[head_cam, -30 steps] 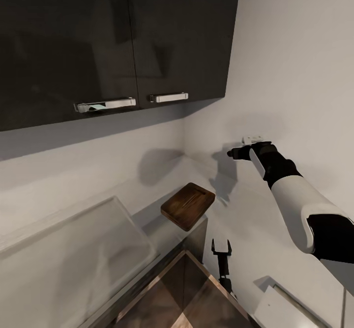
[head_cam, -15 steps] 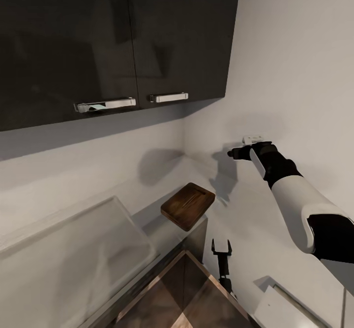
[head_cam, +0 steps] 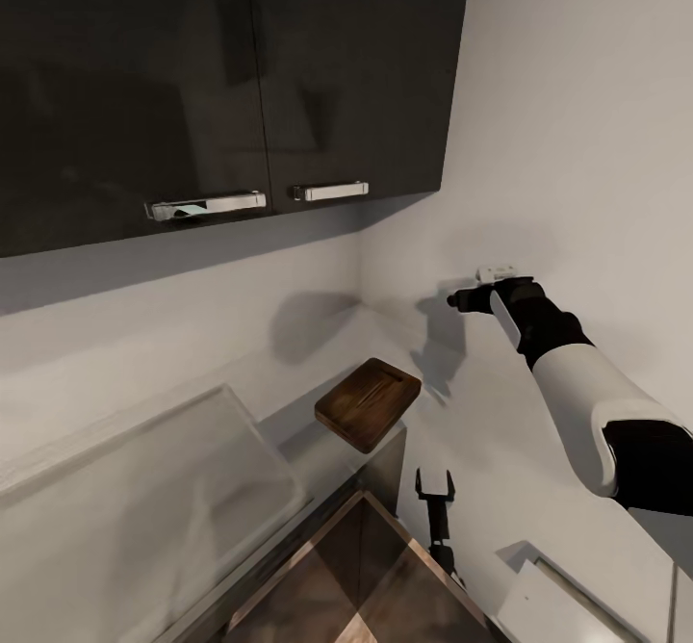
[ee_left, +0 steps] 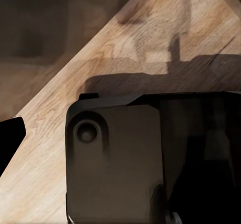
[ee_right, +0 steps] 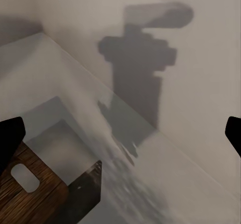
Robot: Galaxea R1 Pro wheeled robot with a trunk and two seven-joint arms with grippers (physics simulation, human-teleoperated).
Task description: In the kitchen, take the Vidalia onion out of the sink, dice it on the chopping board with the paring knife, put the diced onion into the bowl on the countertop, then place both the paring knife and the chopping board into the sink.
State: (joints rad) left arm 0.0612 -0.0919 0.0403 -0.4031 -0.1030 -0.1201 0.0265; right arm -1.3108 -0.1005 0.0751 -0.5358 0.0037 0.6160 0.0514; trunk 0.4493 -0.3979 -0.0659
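The dark brown chopping board lies on the corner of the glossy grey countertop, overhanging its end. In the right wrist view the chopping board shows its slot hole, on the countertop. My right gripper hangs in the air beyond and above the board, near the white wall, open and empty, its fingertips far apart. My left gripper is low, beside the cabinet end below the board, open with nothing in it. The onion, sink, paring knife and bowl are out of view.
Dark glossy wall cabinets with chrome handles hang over the counter. White walls meet in a corner behind the board. A pale glossy slab covers the counter at lower left. Wooden floor lies below; the left wrist view shows floor and a dark block.
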